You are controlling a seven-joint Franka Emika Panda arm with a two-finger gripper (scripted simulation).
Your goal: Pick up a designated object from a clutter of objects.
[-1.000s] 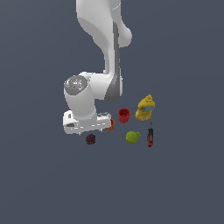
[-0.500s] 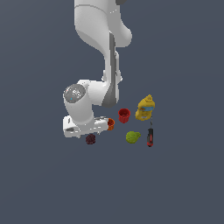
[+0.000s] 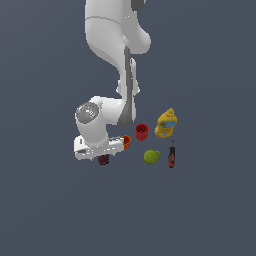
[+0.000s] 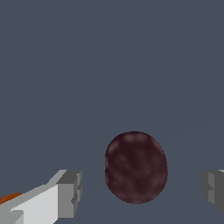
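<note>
Matte grey floor, mottled maroon ball [image 4: 136, 167]

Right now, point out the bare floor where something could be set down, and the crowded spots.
Bare floor lies on the exterior view's left of the gripper and below the maroon ball. Crowded: the orange cup, red cup, mustard bottle, green fruit and screwdriver cluster on that view's right.
</note>
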